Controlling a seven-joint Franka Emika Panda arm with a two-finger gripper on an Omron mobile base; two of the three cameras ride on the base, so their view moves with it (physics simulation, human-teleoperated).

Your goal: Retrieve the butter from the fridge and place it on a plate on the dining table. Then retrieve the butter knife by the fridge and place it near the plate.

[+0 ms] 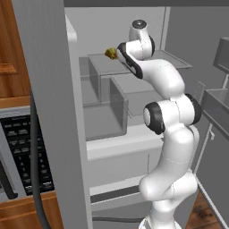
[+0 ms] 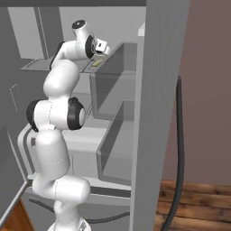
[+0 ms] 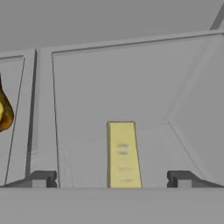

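Butter [image 3: 123,153] lying flat on the upper fridge shelf [image 3: 175,144], end-on to the hand, centred between the two fingertips [image 3: 41,178]. Gripper [image 3: 112,179] spread wide, empty, short of the stick. Current step, by judgement: approach for the first pick. Next: advance straight along the stick, straddle both long sides, then close. Yellow-brown item [image 1: 110,53] at shelf left, well apart; avoid.

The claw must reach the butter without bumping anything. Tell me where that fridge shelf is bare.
Bare shelf lies right of the butter up to the side wall, behind it to the back wall, and on its left as far as the divider line. Tightest is the far left, where a yellow-brown item sits. The open claw is lined up with the butter.
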